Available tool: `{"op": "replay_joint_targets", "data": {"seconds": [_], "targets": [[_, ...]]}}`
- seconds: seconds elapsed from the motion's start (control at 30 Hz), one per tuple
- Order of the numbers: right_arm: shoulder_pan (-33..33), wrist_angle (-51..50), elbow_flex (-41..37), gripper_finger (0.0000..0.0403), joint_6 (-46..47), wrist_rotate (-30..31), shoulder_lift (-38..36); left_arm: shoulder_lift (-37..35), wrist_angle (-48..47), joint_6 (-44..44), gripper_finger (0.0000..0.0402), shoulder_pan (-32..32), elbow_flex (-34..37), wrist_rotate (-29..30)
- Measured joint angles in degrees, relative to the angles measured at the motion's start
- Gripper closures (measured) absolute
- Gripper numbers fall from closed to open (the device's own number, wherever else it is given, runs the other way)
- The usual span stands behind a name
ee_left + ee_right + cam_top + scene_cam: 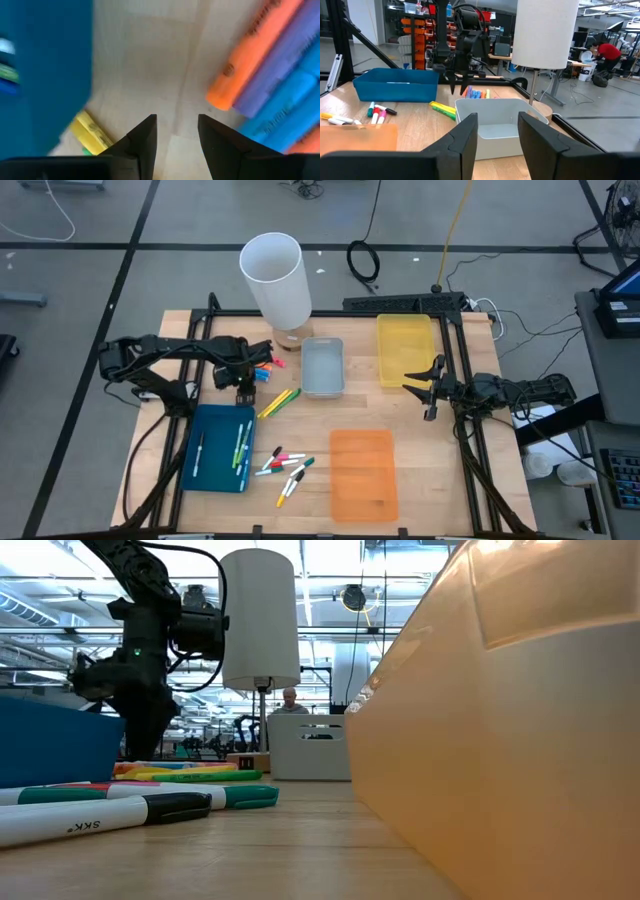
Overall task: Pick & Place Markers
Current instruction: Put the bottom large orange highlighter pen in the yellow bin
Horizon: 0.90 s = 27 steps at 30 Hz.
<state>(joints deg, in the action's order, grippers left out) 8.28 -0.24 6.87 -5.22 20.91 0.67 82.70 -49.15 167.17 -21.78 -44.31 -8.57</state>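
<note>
Hovering over bare wood beside the deep blue plastic tray (pixel 218 446), the left gripper (pixel 245 392) hangs empty, fingers parted; neon plastic markers (pixel 264 367) lie just right. The right gripper (pixel 424 388) waits open, far right.

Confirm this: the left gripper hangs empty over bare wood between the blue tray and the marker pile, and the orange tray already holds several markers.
Wrong about the tray. In the high view the orange tray is empty; the markers lie in the blue tray. The left gripper part stands.
</note>
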Motion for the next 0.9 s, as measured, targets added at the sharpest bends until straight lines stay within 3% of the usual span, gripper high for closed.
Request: {"op": "replay_joint_targets", "data": {"seconds": [0.37,0.6,0.9], "targets": [[-0.01,0.01,0.0,0.0275,-0.01,-0.02,0.0,-1.95,-1.36,-7.19,0.0254,0.0,-0.15,1.14],[0.02,0.01,-0.02,0.0275,0.01,-0.02,0.0,-2.62,-7.58,-5.64,0.0254,0.28,-0.15,1.0],[0.02,-0.02,-0.02,0.0275,0.01,0.0,0.01,-3.61,-8.64,-5.21,0.0254,0.28,-0.15,0.66]]}}
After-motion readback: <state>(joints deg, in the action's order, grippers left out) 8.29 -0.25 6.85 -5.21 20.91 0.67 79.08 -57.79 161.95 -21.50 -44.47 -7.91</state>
